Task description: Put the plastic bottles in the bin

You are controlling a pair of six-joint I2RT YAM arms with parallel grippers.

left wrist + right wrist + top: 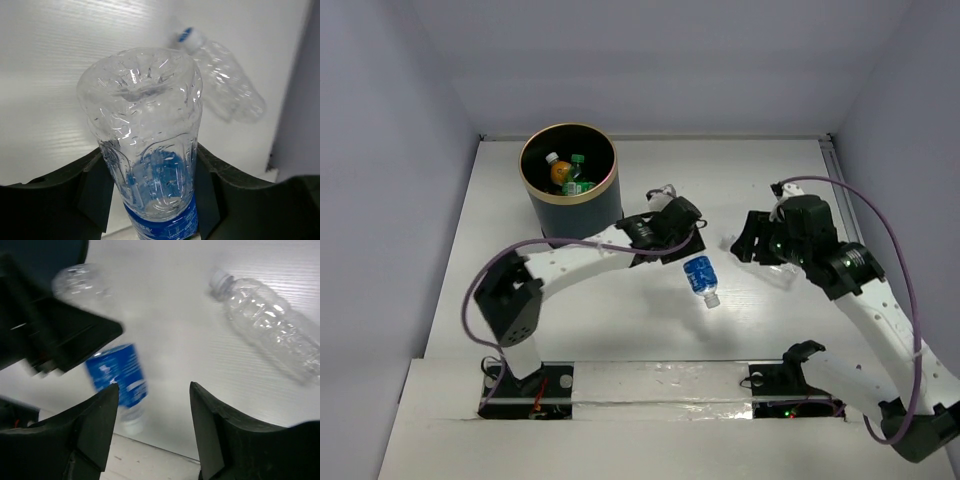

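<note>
left claw grips blue-label bottle, near bin w/o touching.

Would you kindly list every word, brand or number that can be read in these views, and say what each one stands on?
No text can be read in any view.
Label of the blue-label bottle: white print, too blurred to read.
Labels of the bottles in the bin: too small to read.
The clear bottle lying on the table: no label or print visible.
</note>
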